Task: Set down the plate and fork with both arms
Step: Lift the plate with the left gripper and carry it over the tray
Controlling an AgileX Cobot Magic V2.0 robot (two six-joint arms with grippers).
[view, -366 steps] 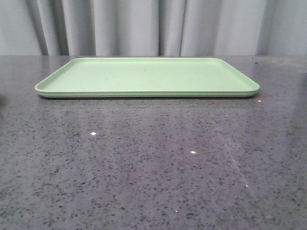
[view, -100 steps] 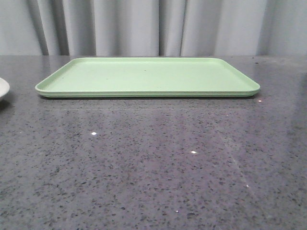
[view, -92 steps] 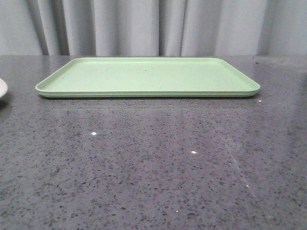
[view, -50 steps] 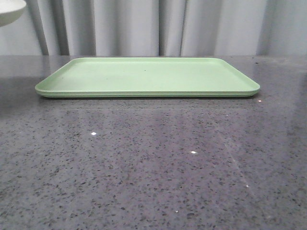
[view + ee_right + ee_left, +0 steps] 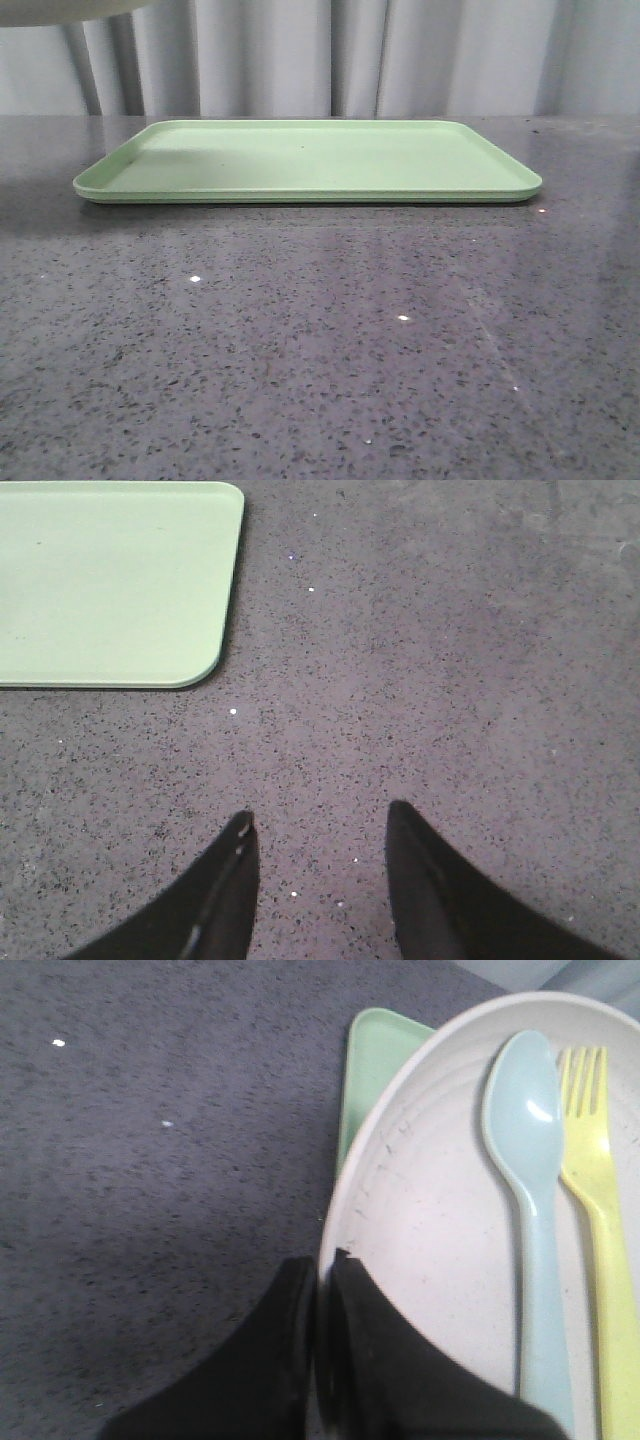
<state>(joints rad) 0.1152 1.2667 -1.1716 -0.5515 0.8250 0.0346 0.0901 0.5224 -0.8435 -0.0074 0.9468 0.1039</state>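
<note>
My left gripper (image 5: 322, 1262) is shut on the rim of the cream-white plate (image 5: 440, 1190), one finger inside and one outside. The plate hangs in the air; its underside shows at the front view's top left corner (image 5: 60, 10). Inside it lie the yellow fork (image 5: 600, 1190) and a pale blue-green spoon (image 5: 530, 1180), side by side. A corner of the pale green tray (image 5: 370, 1070) shows under the plate's edge. My right gripper (image 5: 318, 825) is open over bare dark counter, with nothing between its fingers, off the tray's corner (image 5: 110, 580).
The flat pale green tray (image 5: 310, 160) lies across the back of the dark speckled counter (image 5: 320, 340), with a grey curtain behind it. Neither arm shows in the front view.
The plate rose from the counter at the far left edge to the top left corner of the front view and moved right, toward the tray. Its shadow now falls on the tray's left end.
</note>
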